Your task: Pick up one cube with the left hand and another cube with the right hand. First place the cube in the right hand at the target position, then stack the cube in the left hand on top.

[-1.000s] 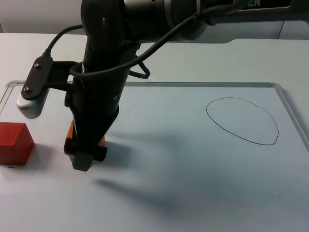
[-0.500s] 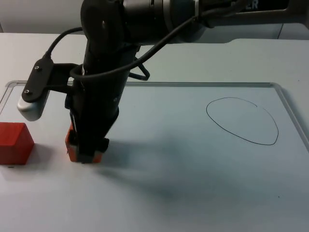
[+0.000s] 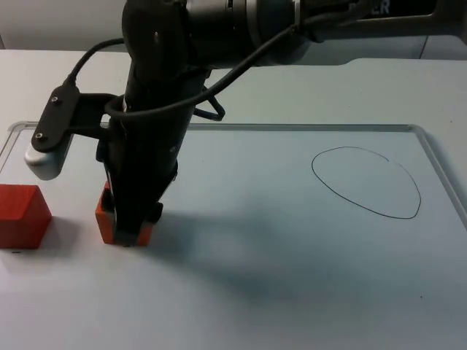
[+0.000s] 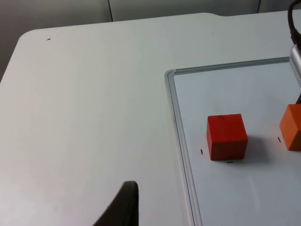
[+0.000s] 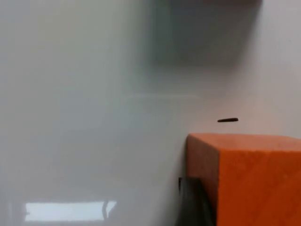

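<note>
Lowered since a second ago, the right gripper (image 3: 130, 232) clamps the orange wooden cube (image 3: 106, 223); a red wooden cube (image 3: 22, 215) sits nearby, the drawn oval outline (image 3: 367, 181) well apart.

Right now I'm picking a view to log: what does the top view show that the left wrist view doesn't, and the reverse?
Top view: the drawn oval and the right gripper down around the orange cube. Left wrist view: the bare table outside the whiteboard and the left gripper's fingertip, waiting away from the cubes. Both: the red cube, the orange cube and the whiteboard's frame.
</note>
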Robot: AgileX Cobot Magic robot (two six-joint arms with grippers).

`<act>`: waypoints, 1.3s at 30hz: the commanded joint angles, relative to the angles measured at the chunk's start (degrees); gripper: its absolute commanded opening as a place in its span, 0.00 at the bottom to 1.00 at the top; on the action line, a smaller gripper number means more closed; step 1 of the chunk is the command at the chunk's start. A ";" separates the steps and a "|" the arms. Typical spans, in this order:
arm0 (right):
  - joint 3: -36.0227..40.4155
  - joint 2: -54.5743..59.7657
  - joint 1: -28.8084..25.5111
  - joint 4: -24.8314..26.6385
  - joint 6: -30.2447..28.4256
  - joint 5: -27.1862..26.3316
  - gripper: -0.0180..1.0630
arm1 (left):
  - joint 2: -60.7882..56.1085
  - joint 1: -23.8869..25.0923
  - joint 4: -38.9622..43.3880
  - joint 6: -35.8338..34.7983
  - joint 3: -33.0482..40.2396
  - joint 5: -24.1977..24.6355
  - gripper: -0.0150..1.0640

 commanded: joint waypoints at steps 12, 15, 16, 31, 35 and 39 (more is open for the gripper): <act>-0.55 -5.73 0.19 -2.22 1.74 2.89 0.01 | -0.29 0.16 -0.32 -0.07 0.45 -0.14 0.99; -0.55 -8.32 -0.25 -2.80 3.16 3.32 0.01 | -0.29 0.16 -0.32 -0.07 0.45 -0.14 0.99; -0.55 -9.84 -0.48 -2.80 4.01 3.47 0.01 | -0.29 0.16 -0.32 -0.07 0.45 -0.14 0.99; -0.55 -28.78 -8.28 -2.55 11.88 8.95 0.01 | -0.29 0.16 -0.32 -0.07 0.45 -0.14 0.99; -0.55 -33.30 -8.88 -2.55 12.03 9.97 0.01 | -0.29 0.16 -0.32 -0.07 0.45 -0.14 0.99; -0.45 -40.80 -8.88 -1.63 14.04 8.17 0.01 | -0.29 0.16 -0.32 -0.07 0.45 -0.14 0.99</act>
